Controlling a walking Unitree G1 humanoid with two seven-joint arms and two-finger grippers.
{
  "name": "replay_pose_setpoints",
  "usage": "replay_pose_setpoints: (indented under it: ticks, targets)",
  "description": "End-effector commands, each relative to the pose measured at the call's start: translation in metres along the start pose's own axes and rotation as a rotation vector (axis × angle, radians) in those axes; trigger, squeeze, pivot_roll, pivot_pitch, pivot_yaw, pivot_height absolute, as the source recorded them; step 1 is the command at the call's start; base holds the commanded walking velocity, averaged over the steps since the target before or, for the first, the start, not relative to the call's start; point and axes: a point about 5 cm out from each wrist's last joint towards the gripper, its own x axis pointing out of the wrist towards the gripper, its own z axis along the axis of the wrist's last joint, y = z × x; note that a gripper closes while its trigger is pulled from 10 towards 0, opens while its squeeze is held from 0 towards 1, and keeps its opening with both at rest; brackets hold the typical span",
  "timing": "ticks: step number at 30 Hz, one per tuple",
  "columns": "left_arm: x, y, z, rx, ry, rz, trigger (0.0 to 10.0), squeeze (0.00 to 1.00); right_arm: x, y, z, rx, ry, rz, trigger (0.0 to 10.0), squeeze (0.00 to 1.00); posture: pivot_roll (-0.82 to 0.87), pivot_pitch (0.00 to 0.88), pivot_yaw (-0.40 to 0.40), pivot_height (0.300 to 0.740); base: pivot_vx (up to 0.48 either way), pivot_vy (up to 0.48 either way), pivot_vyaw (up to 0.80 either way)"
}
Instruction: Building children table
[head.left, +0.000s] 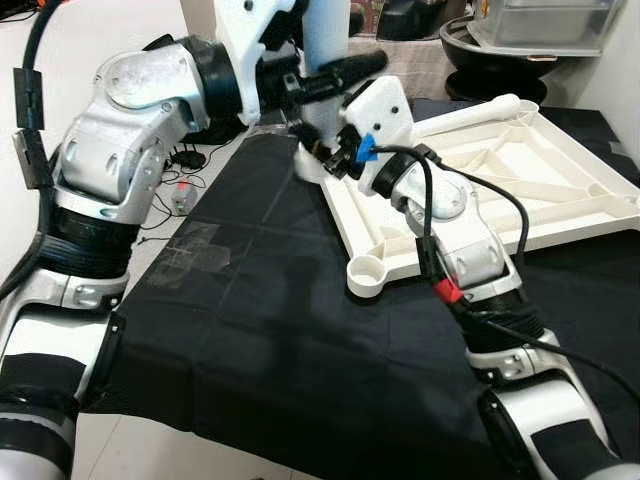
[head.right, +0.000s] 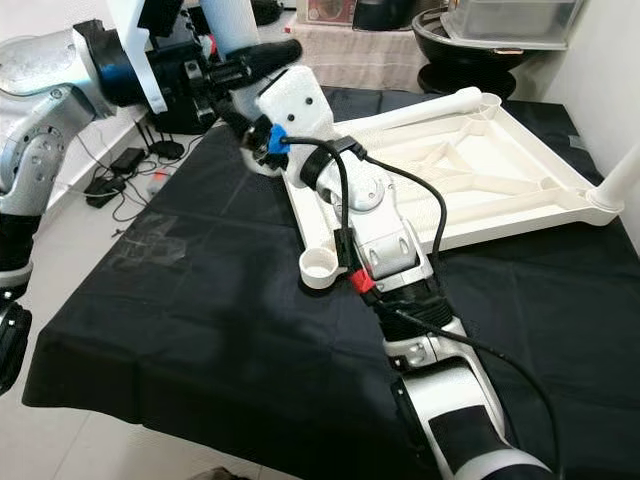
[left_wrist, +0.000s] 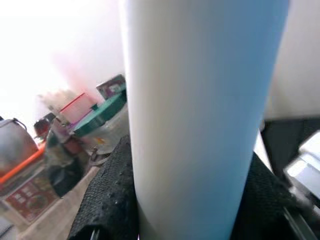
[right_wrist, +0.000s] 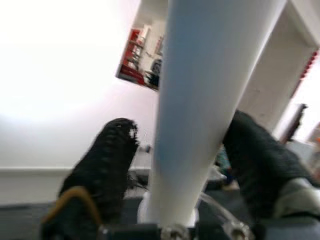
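Left gripper (left_wrist: 187, 200): you have it clamped on the upright white table leg (left_wrist: 200, 110), upper centre.
Right gripper (right_wrist: 185, 165): its fingers straddle the same leg; contact unclear.
Tabletop (head.left: 560, 190): upside down on the black-clothed desk (head.left: 260, 320).

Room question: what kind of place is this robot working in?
Probably a lived-in home. A black cloth covers the work table, with cables on the floor beside it and a dark pot on a side table behind the upturned white children's table top.

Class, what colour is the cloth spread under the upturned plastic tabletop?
Black: the cloth under the white tabletop is plain black, clearest in the left eye view.
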Motion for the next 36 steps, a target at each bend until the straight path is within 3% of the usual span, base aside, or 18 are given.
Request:
replay_pose_setpoints:
  ticks: [1,3,4,6,9,10,11,12,18,19,22,23,27,30,31,33,36]
  targets:
    - [-0.001,0.001,0.016,-0.051,-0.085,-0.037,0.0,0.0,-0.002,0.008,0.001,0.045,-0.026,0.076,10.0,1.0,0.03,0.033,0.054,0.74,0.0,0.0,0.0]
    - [-0.005,-0.009,0.021,-0.102,-0.123,-0.162,0.0,0.0,-0.005,0.008,-0.002,0.08,-0.024,0.1,10.0,1.0,0.03,0.035,0.05,0.74,0.0,0.0,0.0]
    - [-0.005,-0.009,0.021,-0.102,-0.123,-0.162,0.0,0.0,-0.005,0.008,-0.002,0.08,-0.024,0.1,10.0,1.0,0.03,0.035,0.05,0.74,0.0,0.0,0.0]
    - [-0.01,-0.024,0.023,-0.168,-0.157,-0.313,0.0,0.0,-0.01,0.017,-0.004,0.162,-0.031,0.205,10.0,1.0,0.03,0.035,0.051,0.74,0.0,0.0,0.0]
    - [-0.011,-0.028,0.023,-0.188,-0.17,-0.359,0.0,0.0,-0.013,0.023,-0.004,0.203,-0.041,0.259,10.0,1.0,0.03,0.035,0.051,0.74,0.0,0.0,0.0]
    - [-0.013,-0.034,0.023,-0.202,-0.183,-0.411,0.0,0.0,-0.015,0.031,-0.003,0.231,-0.054,0.324,10.0,0.33,0.03,0.034,0.051,0.74,0.0,0.0,0.0]
    - [-0.013,-0.034,0.023,-0.202,-0.183,-0.411,0.0,0.0,-0.015,0.031,-0.003,0.231,-0.054,0.324,10.0,0.33,0.03,0.034,0.051,0.74,0.0,0.0,0.0]
    - [-0.014,-0.038,0.023,-0.214,-0.193,-0.447,0.0,0.0,-0.017,0.037,-0.003,0.247,-0.059,0.365,10.0,0.0,0.03,0.035,0.051,0.74,0.0,0.0,0.0]
    - [-0.015,-0.049,0.022,-0.263,-0.231,-0.51,0.0,0.0,-0.011,0.036,-0.014,0.245,-0.022,0.304,10.0,0.0,0.03,0.038,0.05,0.74,0.0,0.0,0.0]
    - [-0.015,-0.05,0.025,-0.267,-0.243,-0.513,0.0,0.0,-0.01,0.032,-0.016,0.254,-0.01,0.283,7.9,0.0,0.03,0.04,0.048,0.74,0.0,0.0,0.0]
    - [-0.015,-0.051,0.026,-0.268,-0.251,-0.514,0.0,0.0,-0.01,0.031,-0.018,0.262,-0.002,0.271,7.9,0.0,0.03,0.041,0.048,0.74,0.0,0.0,0.0]
    - [-0.015,-0.052,0.029,-0.268,-0.262,-0.513,0.0,0.0,-0.01,0.029,-0.019,0.281,0.0,0.265,0.0,0.0,0.03,0.042,0.046,0.74,0.0,0.0,0.0]
    - [-0.016,-0.051,0.034,-0.263,-0.279,-0.507,0.0,0.0,-0.012,0.03,-0.019,0.342,-0.016,0.264,0.0,0.0,0.03,0.045,0.046,0.74,0.0,0.0,0.0]
    - [-0.018,-0.05,0.038,-0.253,-0.295,-0.504,0.0,0.0,-0.014,0.033,-0.016,0.492,-0.081,0.259,0.0,0.0,0.03,0.045,0.046,0.74,0.0,0.0,0.0]
    - [-0.018,-0.05,0.038,-0.253,-0.295,-0.504,0.0,0.0,-0.014,0.033,-0.016,0.492,-0.081,0.259,0.0,0.0,0.03,0.045,0.046,0.74,0.0,0.0,0.0]
    - [-0.019,-0.049,0.039,-0.249,-0.299,-0.501,0.0,0.0,-0.014,0.035,-0.01,0.57,-0.15,0.255,0.0,0.0,0.03,0.046,0.046,0.74,0.0,0.0,0.0]
    - [-0.021,-0.048,0.038,-0.253,-0.31,-0.486,0.0,0.0,-0.014,0.039,-0.001,0.593,-0.227,0.276,0.0,0.0,0.03,0.047,0.047,0.74,0.0,0.0,0.0]
